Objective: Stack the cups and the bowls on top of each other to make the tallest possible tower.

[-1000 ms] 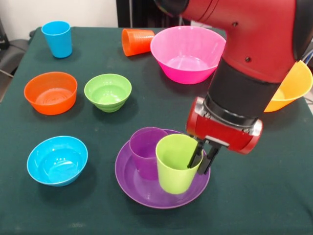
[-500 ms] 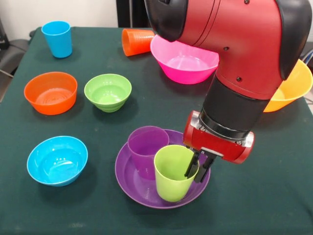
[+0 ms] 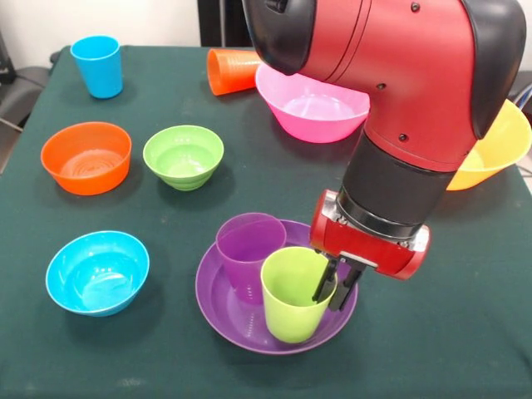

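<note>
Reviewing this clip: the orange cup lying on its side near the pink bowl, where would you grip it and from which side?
The orange cup lies tipped over, its open mouth facing away from the pink bowl. Probably best to come straight down and pinch across its ribbed side wall near the middle, fingers spanning the width. The base looks too close to the bowl for a grip there. The end effector is busy at the lime green cup.

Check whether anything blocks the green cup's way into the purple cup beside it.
Nothing visible does. The green cup, its rim pinched by the gripper, stands in the purple bowl right next to the purple cup, whose open mouth looks empty.
</note>
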`<control>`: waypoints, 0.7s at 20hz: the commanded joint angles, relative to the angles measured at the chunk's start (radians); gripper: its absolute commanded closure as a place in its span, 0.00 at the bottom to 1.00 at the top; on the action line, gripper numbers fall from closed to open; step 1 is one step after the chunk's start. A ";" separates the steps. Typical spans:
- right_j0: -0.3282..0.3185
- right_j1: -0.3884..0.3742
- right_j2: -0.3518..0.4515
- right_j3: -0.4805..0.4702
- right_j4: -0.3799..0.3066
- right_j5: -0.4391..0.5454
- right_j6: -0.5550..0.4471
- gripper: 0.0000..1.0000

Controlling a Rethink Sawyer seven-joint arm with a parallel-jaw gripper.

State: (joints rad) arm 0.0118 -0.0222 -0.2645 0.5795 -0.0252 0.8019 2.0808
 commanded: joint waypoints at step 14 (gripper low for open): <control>-0.019 -0.020 0.054 0.028 0.017 -0.047 0.136 1.00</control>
State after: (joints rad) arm 0.0080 -0.0222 -0.2643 0.5795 -0.0231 0.7869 2.0808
